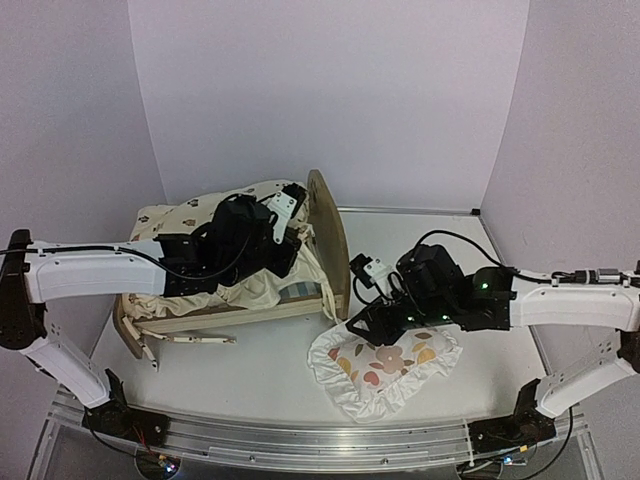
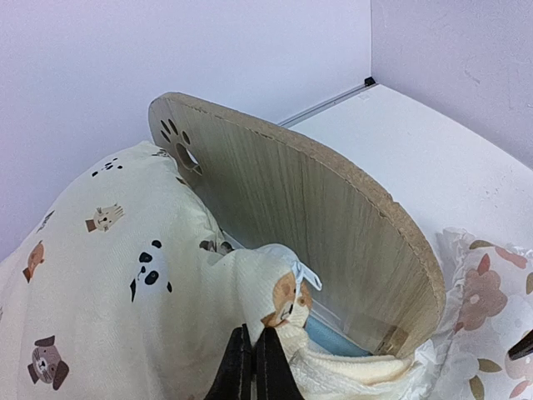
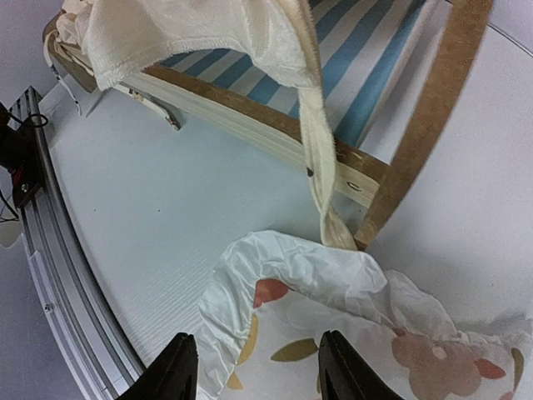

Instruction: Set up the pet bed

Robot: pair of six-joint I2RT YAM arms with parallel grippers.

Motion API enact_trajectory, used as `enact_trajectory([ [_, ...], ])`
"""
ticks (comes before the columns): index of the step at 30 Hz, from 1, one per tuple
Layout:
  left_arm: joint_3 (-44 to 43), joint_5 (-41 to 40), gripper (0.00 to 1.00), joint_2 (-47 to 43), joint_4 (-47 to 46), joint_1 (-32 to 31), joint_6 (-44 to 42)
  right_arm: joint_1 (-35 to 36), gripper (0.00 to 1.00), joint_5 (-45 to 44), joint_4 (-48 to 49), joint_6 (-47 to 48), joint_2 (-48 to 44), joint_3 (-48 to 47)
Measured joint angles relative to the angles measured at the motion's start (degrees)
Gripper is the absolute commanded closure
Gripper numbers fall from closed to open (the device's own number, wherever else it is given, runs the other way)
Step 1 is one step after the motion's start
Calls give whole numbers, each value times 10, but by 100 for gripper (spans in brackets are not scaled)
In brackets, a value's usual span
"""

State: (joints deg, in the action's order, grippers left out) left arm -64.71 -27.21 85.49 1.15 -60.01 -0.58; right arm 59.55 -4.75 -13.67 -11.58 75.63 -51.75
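Pet bed (image 1: 330,250) is seen on the left-centre part of the worktop (image 1: 250,390). Its low footboard (image 1: 127,340) is set at the left end. The arched headboard (image 2: 333,225) stands upright at the right end, and a paw cutout is seen near its top. A cream animal-print cushion (image 1: 180,215) is bunched on top of the bed and spilled over the near side rail. Part of the blue-and-white striped base (image 3: 366,75) is left uncovered next to the headboard.

Left gripper (image 2: 254,362) is reached in over the bed from the left. Its jaws are closed tight, with the tips pressed against the cushion's tagged corner by the headboard. Whether fabric is pinched between them cannot be told.

A cream tie strap (image 3: 321,158) is hung from the cushion down past the side rail, close to the headboard's foot.

A ruffled white floral pillow (image 1: 385,365) is laid flat on the worktop just right of the headboard, its ruffle right up against the headboard's near corner.

Right gripper (image 3: 258,367) is held low over the pillow's left edge. Its jaws are parted, with the ruffle seen between the two fingers (image 3: 179,367) and nothing clamped.
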Motion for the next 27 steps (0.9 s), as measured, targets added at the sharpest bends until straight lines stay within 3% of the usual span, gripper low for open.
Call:
enact_trajectory([
  [18, 15, 0, 100, -65, 34, 0, 21, 0, 50, -16, 152, 53, 176, -53],
  [23, 16, 1, 100, -71, 34, 0, 21, 1, 57, -37, 178, 56, 219, -66],
  [27, 18, 1, 100, -77, 34, 0, 22, 2, 69, -52, 202, 53, 244, -68],
])
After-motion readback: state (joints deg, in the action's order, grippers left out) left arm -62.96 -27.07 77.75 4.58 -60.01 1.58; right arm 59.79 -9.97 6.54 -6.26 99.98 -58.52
